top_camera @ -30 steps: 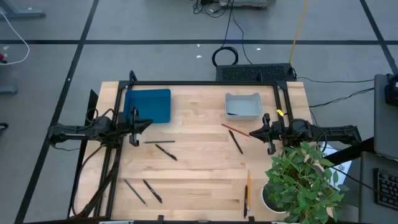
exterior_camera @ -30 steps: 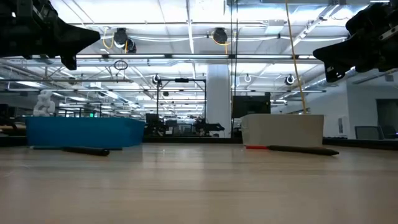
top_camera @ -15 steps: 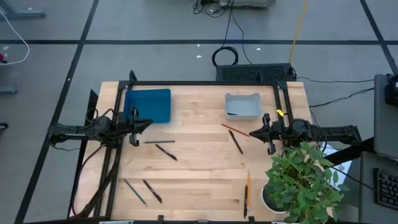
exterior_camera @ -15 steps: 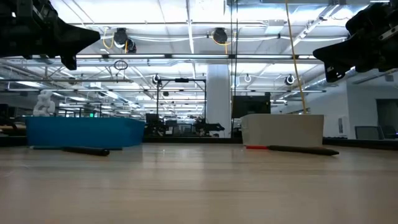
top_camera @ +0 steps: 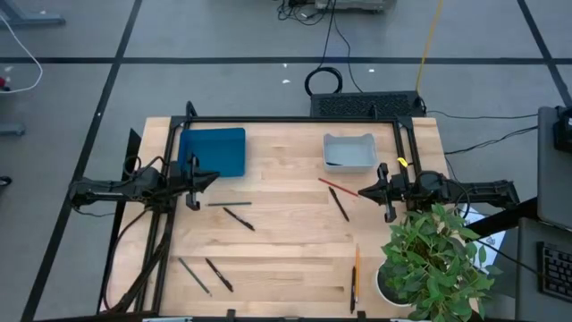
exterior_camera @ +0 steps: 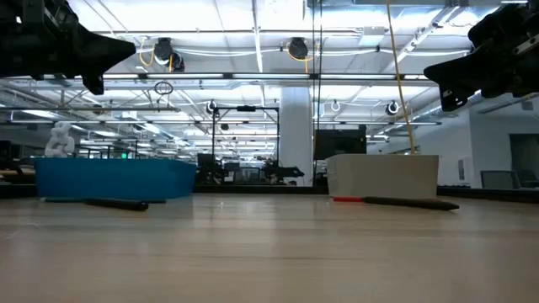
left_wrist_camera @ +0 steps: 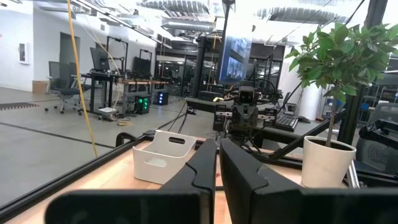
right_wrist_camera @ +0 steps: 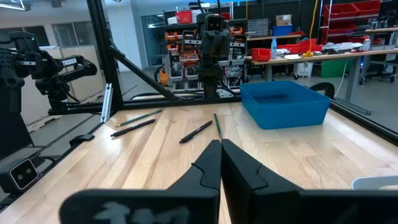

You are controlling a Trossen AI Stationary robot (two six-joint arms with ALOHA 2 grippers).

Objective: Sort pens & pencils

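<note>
Dark pens and slim pencils lie flat and scattered on the wooden table. One black pen [top_camera: 239, 218] lies beside a thin dark stick [top_camera: 229, 204], and two more dark sticks [top_camera: 219, 275] [top_camera: 194, 275] lie by the near edge. A red pencil [top_camera: 332, 184] and a dark pen [top_camera: 340, 204] lie near my right gripper [top_camera: 362, 191]. An orange pencil [top_camera: 356, 266] lies at the near right. My left gripper [top_camera: 213, 179] hovers shut at the table's left, in front of the blue bin [top_camera: 214, 151]. My right gripper is shut too, and both are raised above the table [exterior_camera: 105, 52] [exterior_camera: 442, 77].
A white bin [top_camera: 349, 152] stands at the far right of the table, with the blue bin at the far left. A potted plant [top_camera: 433, 259] fills the near right corner under the right arm. A black frame [top_camera: 295, 120] borders the table's far edge and sides.
</note>
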